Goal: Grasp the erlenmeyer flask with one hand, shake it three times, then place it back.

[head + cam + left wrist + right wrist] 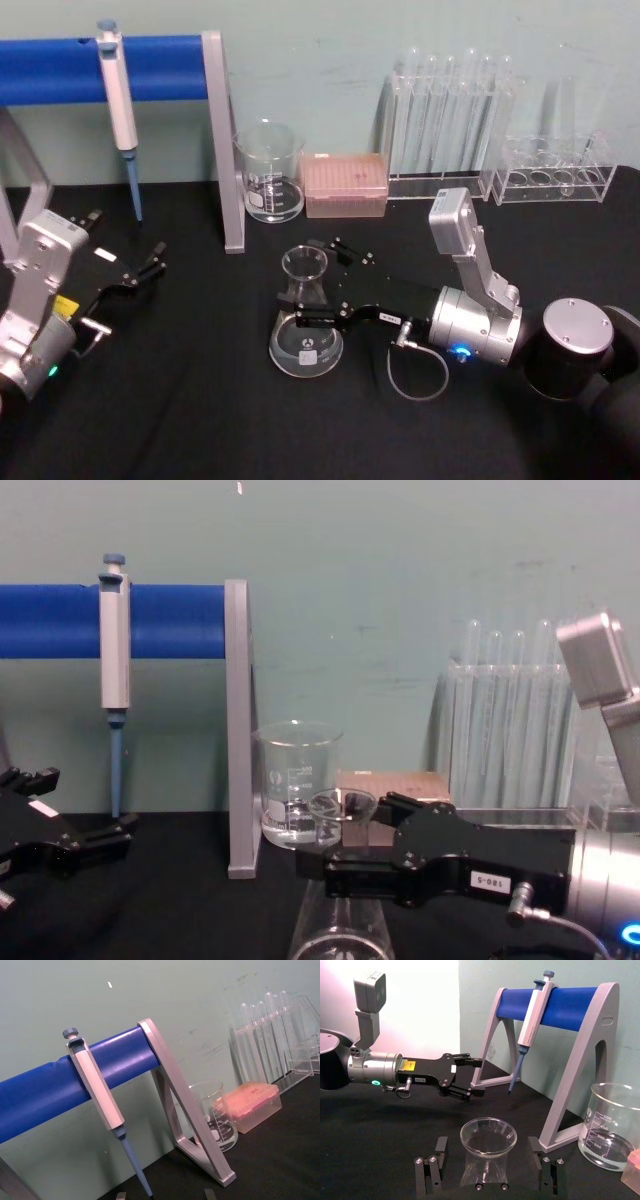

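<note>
**Q:** What are you doing at this moment?

**A:** I am holding my right gripper (305, 283) low over the black table (200, 420), bracketing the erlenmeyer flask (305, 348) at its narrow neck. The flask is standing upright on the table, in front of the glass beaker (270, 175) and apart from it.

**Q:** Are your jaws gripping it?

**A:** Not yet, as I am judging it. My jaws are standing spread, one on each side of the neck. In my right wrist view, bare table is showing between each of the fingers (536, 1147) and the glass. So I am taking this to be the grasping step, with the shaking and the setting back not yet begun.

**Q:** And your other arm?

**A:** My left gripper (481, 1078) is sitting idle toward the left side of the table. Its jaws are spread and holding nothing, well apart from the flask.

**Q:** What is the next move asking of you?

**A:** I am expecting to close evenly on the neck, under the flared rim, firmly enough that the smooth glass is not slipping. Then I would lift straight up before shaking. The flask is looking empty as far as I can tell, so spilling is not worrying me, but knocking the beaker is.
</note>
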Tool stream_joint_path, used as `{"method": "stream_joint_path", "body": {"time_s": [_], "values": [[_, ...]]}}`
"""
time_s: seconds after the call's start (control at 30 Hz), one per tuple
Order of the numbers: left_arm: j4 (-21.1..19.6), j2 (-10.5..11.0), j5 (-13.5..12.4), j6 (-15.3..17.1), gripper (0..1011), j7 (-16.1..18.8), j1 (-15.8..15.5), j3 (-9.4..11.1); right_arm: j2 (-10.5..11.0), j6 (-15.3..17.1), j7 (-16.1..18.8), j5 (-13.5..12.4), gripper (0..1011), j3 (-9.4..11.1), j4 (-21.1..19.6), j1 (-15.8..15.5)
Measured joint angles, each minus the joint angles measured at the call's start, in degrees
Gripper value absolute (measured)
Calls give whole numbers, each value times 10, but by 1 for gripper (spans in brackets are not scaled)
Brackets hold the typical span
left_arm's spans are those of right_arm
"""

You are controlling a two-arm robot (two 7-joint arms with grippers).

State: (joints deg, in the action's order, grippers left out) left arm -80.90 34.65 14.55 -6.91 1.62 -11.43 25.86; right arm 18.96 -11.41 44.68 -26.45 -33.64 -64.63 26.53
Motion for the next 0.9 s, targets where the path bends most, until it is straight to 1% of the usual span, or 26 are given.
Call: {"method": "stream_joint_path", "body": {"time_s": [0.13,0.2,0.37,0.43,0.47,0.5,0.53,0.57,0.6,0.67,0.73,0.77,0.8,0.9], "values": [[0,0,0,0,1001,0,0,0,0,0,0,0,1003,0,0,0],[0,0,0,0,1001,0,0,0,0,0,0,0,983,0,0,0],[0,0,0,0,1001,0,0,0,0,0,0,0,860,0,0,0],[0,0,0,0,1001,0,0,0,0,0,0,0,826,0,0,0],[0,0,0,0,1001,0,0,0,0,0,0,0,774,0,0,0],[0,0,0,0,1001,0,0,0,0,0,0,0,758,0,0,0],[0,0,0,0,1001,0,0,0,0,0,0,0,717,0,0,0],[0,0,0,0,1001,0,0,0,0,0,0,0,706,0,0,0],[0,0,0,0,1001,0,0,0,0,0,0,0,657,0,0,0],[0,0,0,0,1001,0,0,0,0,0,0,0,621,0,0,0],[0,0,0,0,1001,0,0,0,0,0,0,0,516,0,0,0],[0,0,0,0,1001,0,0,0,0,0,0,0,504,0,0,0],[0,0,0,0,1001,0,0,0,0,0,0,0,463,0,0,0],[0,0,0,0,1001,0,0,0,0,0,0,0,453,0,0,0]]}}
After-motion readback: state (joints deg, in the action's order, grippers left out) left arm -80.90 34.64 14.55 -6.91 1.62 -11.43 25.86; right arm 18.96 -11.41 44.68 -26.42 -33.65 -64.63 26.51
